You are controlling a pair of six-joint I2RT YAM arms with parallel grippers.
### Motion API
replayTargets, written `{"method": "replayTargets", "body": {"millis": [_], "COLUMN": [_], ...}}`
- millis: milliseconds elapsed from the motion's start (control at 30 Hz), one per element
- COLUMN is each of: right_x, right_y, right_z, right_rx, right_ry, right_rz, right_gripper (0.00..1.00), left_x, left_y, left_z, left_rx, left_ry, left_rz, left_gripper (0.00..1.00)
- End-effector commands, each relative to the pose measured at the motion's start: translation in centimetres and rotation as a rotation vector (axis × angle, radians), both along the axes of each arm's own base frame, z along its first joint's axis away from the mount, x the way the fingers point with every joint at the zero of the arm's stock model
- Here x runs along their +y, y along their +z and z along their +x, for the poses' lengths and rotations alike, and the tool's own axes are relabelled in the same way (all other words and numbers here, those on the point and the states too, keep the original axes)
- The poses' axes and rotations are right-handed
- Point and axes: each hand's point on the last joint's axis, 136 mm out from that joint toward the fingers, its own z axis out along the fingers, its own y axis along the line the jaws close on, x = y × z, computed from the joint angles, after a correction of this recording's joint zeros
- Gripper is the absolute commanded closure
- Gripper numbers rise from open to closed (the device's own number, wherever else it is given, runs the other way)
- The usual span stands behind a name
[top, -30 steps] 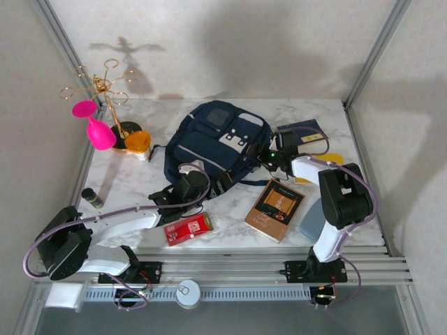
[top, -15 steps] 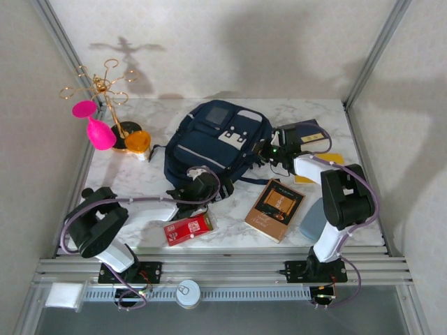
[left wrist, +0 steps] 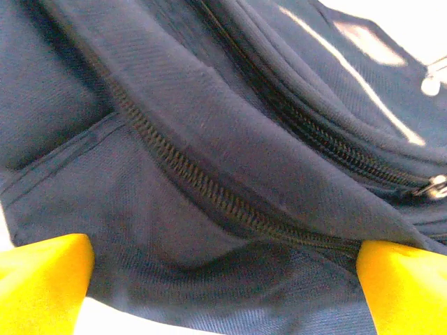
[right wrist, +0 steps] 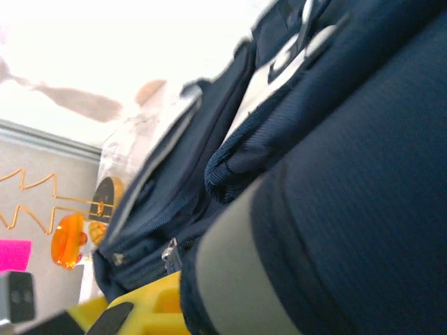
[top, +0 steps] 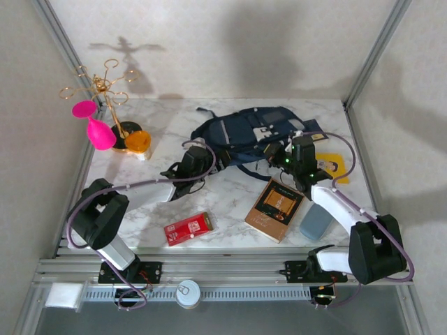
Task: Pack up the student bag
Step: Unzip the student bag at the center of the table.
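There is 1 student bag, 1 brown book, 1 red packet, 1 grey-blue case, 1 yellow card, 1 gold wire stand, 1 pink object, 1 orange object and 1 white disc. There are 2 robot arms: left arm and right arm.

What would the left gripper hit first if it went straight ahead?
The student bag: navy fabric beside a zipper lies directly ahead of the open left gripper, apparently very close.

bag rear-centre, book front-R of it, box front-L
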Motion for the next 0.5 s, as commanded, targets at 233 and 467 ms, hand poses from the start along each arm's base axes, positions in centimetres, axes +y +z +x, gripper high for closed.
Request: {"method": "replayTargets", "body": {"millis": [233,467], "right_x": [0.0,0.1], "right_y": [1.3,1.8], "right_z": [-0.9,-1.4], "right_rx": [0.014,0.009], "right_ry": [-0.160,-0.179], "right_rz": [0.225,0.286], "right_gripper": [1.00,1.00], "left_x": [3.8,-3.0], "left_y": [5.0,5.4], "left_z": [-4.5,-11.6], "left_rx": [-0.076,-0.202], "left_ry": [0.027,-0.170], "left_rz": [0.158,0.132], "left_gripper": [0.06,0.22]}}
